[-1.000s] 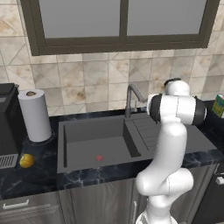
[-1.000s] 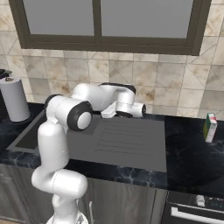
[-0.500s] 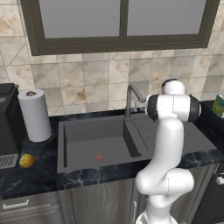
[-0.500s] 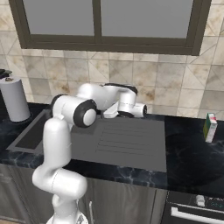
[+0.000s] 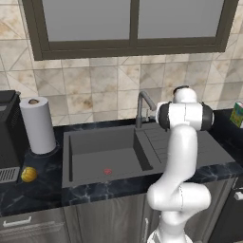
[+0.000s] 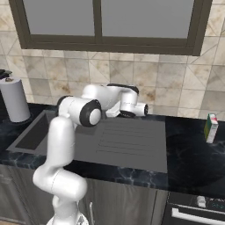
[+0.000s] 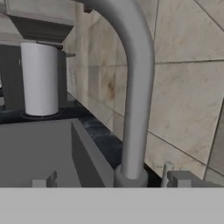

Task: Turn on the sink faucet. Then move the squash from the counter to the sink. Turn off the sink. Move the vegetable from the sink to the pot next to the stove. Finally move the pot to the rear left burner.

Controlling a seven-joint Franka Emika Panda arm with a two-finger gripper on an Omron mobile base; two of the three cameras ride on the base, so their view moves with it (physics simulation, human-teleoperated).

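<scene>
A: Near edge first. The squash (image 5: 29,174) lies on the black bench (image 5: 33,195) at the near left, beside the dark appliance (image 5: 8,135). It is well apart from the sink (image 5: 102,154) and untouched.

B: Sink status?

A: The basin looks dry, red drain mark visible, no stream under the spout. The paper towel roll (image 5: 38,124) stands behind the basin's left corner.

B: What has changed over the last second?

A: The elbow has swung right in the right base view, and the upper arm now covers less of the basin there. The hand itself has barely shifted; it sits at the far side of the drainboard, close to the sink faucet (image 5: 143,107).

B: Claw?

A: The claw (image 7: 109,181) stands apart, fully spread, holding nothing. In the hand view the faucet stem (image 7: 136,105) rises just beyond the tips, and a small lever-like stub shows to the right of its base. No contact that I can confirm.

B: Meaning for the task?

A: Judgement: step one is in hand, water not yet on. The arm is lining up on the faucet; everything after waits on that.
</scene>
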